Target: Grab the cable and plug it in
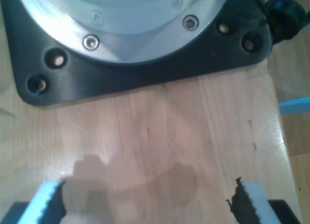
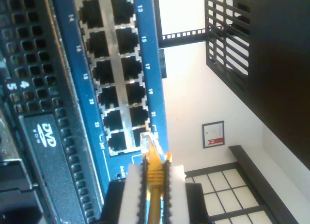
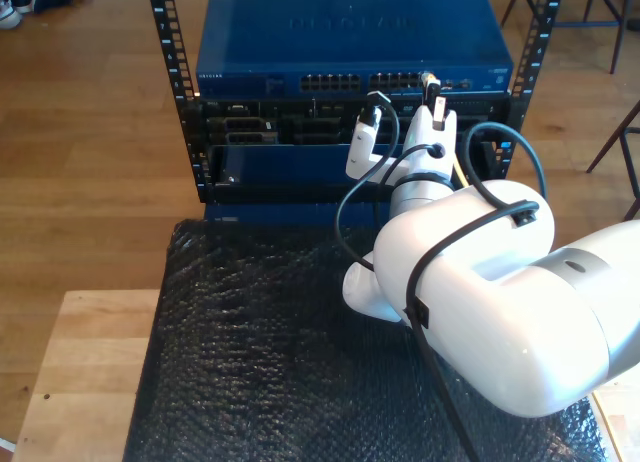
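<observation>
Cable sits pinched in my second pincer, its clear plug at a port of the blue switch in the rack; my first pincer hangs spread over the wooden desk

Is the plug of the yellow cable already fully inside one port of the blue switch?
No, the clear plug of the yellow cable sits just outside the blue switch, at its top row of ports.
</observation>
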`<state>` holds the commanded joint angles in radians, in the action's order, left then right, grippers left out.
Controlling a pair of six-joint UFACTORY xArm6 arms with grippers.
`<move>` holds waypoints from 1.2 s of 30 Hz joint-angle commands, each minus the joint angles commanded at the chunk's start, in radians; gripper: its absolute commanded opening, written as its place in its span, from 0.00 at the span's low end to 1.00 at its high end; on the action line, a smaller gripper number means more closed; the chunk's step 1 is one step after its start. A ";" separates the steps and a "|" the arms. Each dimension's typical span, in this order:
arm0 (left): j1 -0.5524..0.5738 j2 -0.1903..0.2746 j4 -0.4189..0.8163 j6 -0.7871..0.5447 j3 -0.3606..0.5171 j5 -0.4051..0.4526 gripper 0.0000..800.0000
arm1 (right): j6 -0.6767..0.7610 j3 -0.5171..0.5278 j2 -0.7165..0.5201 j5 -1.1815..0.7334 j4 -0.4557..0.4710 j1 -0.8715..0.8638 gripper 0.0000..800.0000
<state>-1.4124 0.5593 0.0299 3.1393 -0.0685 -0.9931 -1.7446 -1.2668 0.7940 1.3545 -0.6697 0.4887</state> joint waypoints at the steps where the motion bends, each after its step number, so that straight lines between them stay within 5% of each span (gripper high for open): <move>1: 0.000 0.000 0.000 0.000 0.000 0.000 1.00 | 0.000 0.000 0.000 0.000 0.000 0.000 0.00; 36: 0.000 0.000 0.000 0.000 0.000 0.000 1.00 | 0.000 -0.037 0.029 -0.002 0.005 -0.002 0.00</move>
<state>-1.4124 0.5593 0.0299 3.1393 -0.0685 -0.9931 -1.7446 -1.3036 0.8232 1.3529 -0.6651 0.4872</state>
